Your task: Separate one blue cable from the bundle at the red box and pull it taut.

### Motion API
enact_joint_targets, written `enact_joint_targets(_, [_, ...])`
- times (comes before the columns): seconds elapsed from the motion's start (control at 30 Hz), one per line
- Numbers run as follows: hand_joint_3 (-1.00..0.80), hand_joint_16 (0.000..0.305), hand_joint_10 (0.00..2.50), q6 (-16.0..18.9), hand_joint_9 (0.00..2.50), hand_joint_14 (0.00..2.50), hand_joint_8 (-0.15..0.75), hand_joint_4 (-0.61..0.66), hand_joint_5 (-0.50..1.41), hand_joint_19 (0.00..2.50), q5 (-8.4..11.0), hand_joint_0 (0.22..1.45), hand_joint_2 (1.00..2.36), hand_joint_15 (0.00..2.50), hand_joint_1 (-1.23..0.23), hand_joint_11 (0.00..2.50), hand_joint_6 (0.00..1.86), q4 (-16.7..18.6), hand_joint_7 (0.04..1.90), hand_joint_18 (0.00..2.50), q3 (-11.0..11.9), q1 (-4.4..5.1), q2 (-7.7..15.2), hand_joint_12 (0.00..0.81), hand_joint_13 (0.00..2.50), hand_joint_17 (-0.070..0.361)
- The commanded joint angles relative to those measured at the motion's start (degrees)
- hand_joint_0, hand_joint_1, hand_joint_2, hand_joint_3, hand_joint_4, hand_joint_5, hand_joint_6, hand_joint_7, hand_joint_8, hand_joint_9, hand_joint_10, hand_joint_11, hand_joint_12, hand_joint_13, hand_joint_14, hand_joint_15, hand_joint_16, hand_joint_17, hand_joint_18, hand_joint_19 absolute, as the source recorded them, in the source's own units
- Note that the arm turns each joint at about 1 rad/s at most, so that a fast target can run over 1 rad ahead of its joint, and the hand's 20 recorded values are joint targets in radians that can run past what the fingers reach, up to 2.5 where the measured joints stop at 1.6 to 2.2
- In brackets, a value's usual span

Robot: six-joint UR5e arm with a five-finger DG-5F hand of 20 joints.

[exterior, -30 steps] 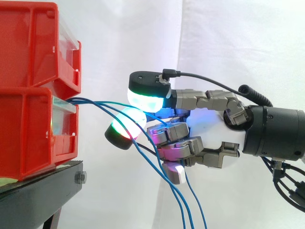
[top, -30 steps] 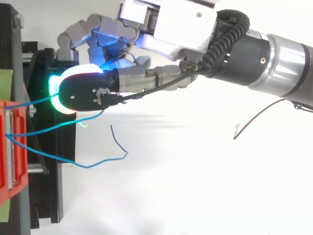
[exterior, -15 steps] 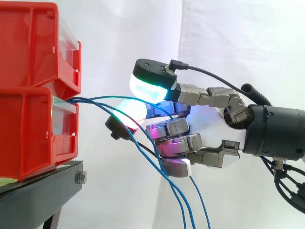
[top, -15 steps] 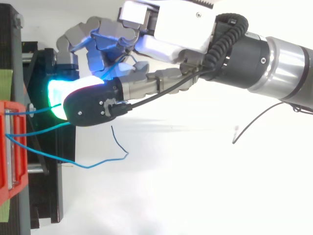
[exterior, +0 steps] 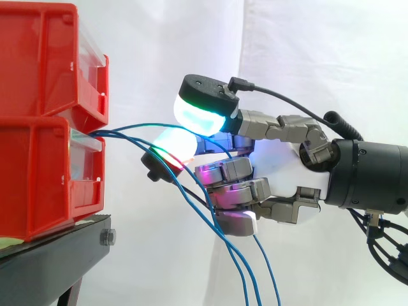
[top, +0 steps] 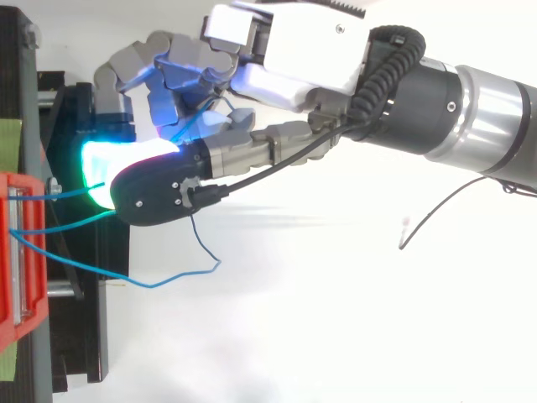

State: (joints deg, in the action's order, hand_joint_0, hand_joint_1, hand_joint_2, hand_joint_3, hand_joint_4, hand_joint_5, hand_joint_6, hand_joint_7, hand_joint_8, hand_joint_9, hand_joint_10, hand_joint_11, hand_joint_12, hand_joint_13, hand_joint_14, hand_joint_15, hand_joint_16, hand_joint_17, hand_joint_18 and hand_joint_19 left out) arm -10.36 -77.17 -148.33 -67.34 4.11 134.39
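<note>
Hand (exterior: 280, 167) being held among blue cables (top: 156, 285) by red box (exterior: 44, 172); grip cannot be told. Cables hanging slack: separation and tautening left.

The arm reaches in level from the right, wrist straight. The hand (exterior: 280, 162) faces left, its fingers (exterior: 233, 173) curled inward round a blue cable (exterior: 127, 129), with the thumb raised above them.
</note>
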Motion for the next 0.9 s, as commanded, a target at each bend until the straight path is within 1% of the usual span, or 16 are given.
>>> enact_joint_targets(0.0, [-0.04, 0.047, 2.5, -0.01, 0.45, 2.5, 0.272, -0.09, -0.15, 1.18, 0.0, 0.61, 1.03, 1.82, -0.75, 2.25, 0.91, -0.03, 1.19, 1.25, -0.07, 0.02, 0.0, 0.451, 0.88, 0.105])
enact_joint_targets(0.03, [-0.02, 0.048, 2.5, -0.01, 0.45, 2.5, 0.274, -0.11, -0.15, 1.15, 0.0, 0.61, 1.03, 1.81, -0.76, 2.23, 0.91, -0.12, 1.21, 1.25, 0.02, 0.02, 0.0, 0.449, 0.88, 0.109])
enact_joint_targets(0.07, [0.01, 0.049, 2.5, -0.01, 0.46, 2.5, 0.276, -0.13, -0.15, 1.14, 0.0, 0.62, 1.03, 1.8, -0.77, 2.26, 0.91, -0.12, 1.23, 1.26, -0.07, 0.02, 0.0, 0.451, 0.89, 0.109])
enact_joint_targets(0.2, [0.07, 0.051, 2.5, 0.25, 0.47, 2.5, 0.277, -0.23, -0.14, 1.13, 0.0, 0.63, 1.03, 1.83, -0.79, 2.25, 0.91, -0.21, 1.29, 1.25, 0.02, 0.02, 0.0, 0.451, 0.87, 0.115])
enact_joint_targets(0.33, [0.1, 0.052, 2.5, 0.43, 0.48, 2.5, 0.28, -0.28, -0.14, 1.11, 0.0, 0.64, 1.02, 1.81, -0.79, 2.21, 0.92, -0.38, 1.32, 1.23, -0.07, 0.11, 0.0, 0.445, 0.86, 0.117])
enact_joint_targets(0.4, [0.12, 0.054, 2.5, 1.05, 0.49, 2.5, 0.276, -0.31, -0.13, 1.03, 0.0, 0.65, 1.02, 1.82, -0.81, 2.18, 0.92, -0.91, 1.34, 1.21, -0.07, 0.02, 0.0, 0.441, 0.84, 0.121])
enact_joint_targets(0.43, [0.12, 0.054, 2.5, 1.4, 0.49, 2.5, 0.275, -0.31, -0.13, 1.01, 0.0, 0.65, 1.02, 1.82, -0.8, 2.16, 0.92, -1.09, 1.34, 1.2, -0.07, 0.02, 0.09, 0.441, 0.84, 0.121])
enact_joint_targets(0.47, [0.13, 0.054, 2.5, 2.72, 0.49, 2.5, 0.271, -0.31, -0.13, 1.01, -0.09, 0.65, 1.02, 1.8, -0.8, 2.16, 0.92, -1.61, 1.34, 1.19, -0.07, 0.02, 0.0, 0.447, 0.84, 0.121])
enact_joint_targets(0.5, [0.13, 0.055, 2.5, 3.24, 0.5, 2.5, 0.273, -0.31, -0.13, 1.0, -0.18, 0.66, 1.02, 1.8, -0.8, 2.2, 0.92, -1.79, 1.35, 1.18, -0.07, 0.02, 0.09, 0.446, 0.84, 0.123])
enact_joint_targets(0.6, [0.14, 0.055, 2.5, 4.12, 0.51, 2.5, 0.273, -0.3, -0.13, 0.97, -0.18, 0.66, 1.01, 1.8, -0.8, 2.18, 0.92, -2.41, 1.36, 1.18, -0.07, 0.02, 0.0, 0.441, 0.84, 0.124])
enact_joint_targets(0.67, [0.13, 0.056, 2.5, 4.21, 0.51, 2.5, 0.275, -0.3, -0.12, 0.98, -0.7, 0.66, 1.01, 1.8, -0.8, 2.21, 0.92, -3.72, 1.36, 1.18, -0.16, 0.11, 0.0, 0.447, 0.84, 0.125])
enact_joint_targets(0.7, [0.13, 0.056, 2.5, 4.03, 0.51, 2.5, 0.276, -0.3, -0.12, 0.95, -1.85, 0.66, 1.01, 1.8, -0.8, 2.21, 0.92, -4.51, 1.35, 1.18, -0.07, 0.2, 0.0, 0.448, 0.84, 0.126])
enact_joint_targets(0.77, [0.14, 0.057, 2.5, 4.21, 0.51, 2.5, 0.283, -0.3, -0.12, 0.92, -3.17, 0.66, 1.01, 1.8, -0.8, 2.21, 0.92, -4.95, 1.36, 1.17, -0.16, 0.2, 0.0, 0.447, 0.84, 0.128])
enact_joint_targets(0.83, [0.14, 0.057, 2.5, 4.21, 0.52, 2.5, 0.278, -0.3, -0.12, 0.91, -3.34, 0.66, 1.01, 1.78, -0.8, 2.21, 0.92, -4.95, 1.35, 1.17, -0.07, 0.2, -0.26, 0.448, 0.84, 0.128])
enact_joint_targets(0.87, [0.14, 0.057, 2.5, 4.03, 0.52, 2.5, 0.28, -0.3, -0.12, 0.91, -3.52, 0.66, 1.01, 1.8, -0.8, 2.21, 0.91, -5.22, 1.36, 1.17, -0.16, 0.2, -0.88, 0.449, 0.83, 0.129])
